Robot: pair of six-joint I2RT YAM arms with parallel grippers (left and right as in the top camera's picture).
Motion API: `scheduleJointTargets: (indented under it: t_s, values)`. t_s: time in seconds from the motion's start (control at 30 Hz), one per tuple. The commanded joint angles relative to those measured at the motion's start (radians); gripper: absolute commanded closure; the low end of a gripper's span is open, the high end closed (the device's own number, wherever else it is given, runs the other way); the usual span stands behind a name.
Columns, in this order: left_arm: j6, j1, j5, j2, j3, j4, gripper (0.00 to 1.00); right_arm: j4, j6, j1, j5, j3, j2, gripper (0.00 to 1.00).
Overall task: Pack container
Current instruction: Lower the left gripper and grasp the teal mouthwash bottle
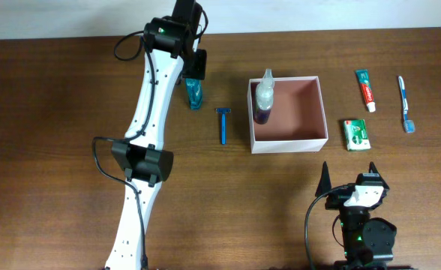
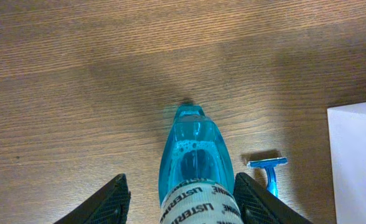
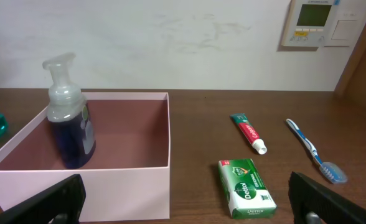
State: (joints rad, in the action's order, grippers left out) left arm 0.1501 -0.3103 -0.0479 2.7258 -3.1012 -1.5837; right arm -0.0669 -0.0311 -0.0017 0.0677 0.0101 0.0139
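Observation:
The container (image 1: 324, 112) is a square white box with a pinkish-brown inside, right of the table's middle. A clear pump bottle with dark liquid (image 1: 264, 97) stands in its left part. It also shows in the right wrist view (image 3: 71, 130), inside the container (image 3: 108, 186). My left gripper (image 1: 195, 73) is open around a blue Listerine mouthwash bottle (image 1: 194, 93), left of the container. In the left wrist view the bottle (image 2: 195, 149) sits between the fingers (image 2: 180, 175), with a gap at the left finger. My right gripper (image 1: 348, 174) is open and empty near the front edge.
A blue razor (image 1: 223, 124) lies between the mouthwash and the container; it also shows in the left wrist view (image 2: 269, 168). Right of the container lie a toothpaste tube (image 1: 365, 88), a toothbrush (image 1: 405, 103) and a green Dettol soap box (image 1: 356, 133).

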Motion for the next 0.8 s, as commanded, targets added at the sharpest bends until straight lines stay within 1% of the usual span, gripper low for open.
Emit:
scheduleJointTargets:
  t_s: [0.0, 0.17, 0.77]
  values:
    - [-0.009, -0.001, 0.012, 0.019, 0.003, -0.003, 0.44, -0.006, 0.002, 0.008, 0.02, -0.005, -0.006, 0.01]
    - [-0.009, -0.002, 0.061, 0.028, 0.008, -0.003, 0.44, -0.006, 0.002, 0.008, 0.02, -0.005, -0.006, 0.01]
    - [-0.008, -0.002, 0.055, 0.075, 0.008, -0.003, 0.44, -0.006, 0.002, 0.008, 0.02, -0.005, -0.006, 0.01]
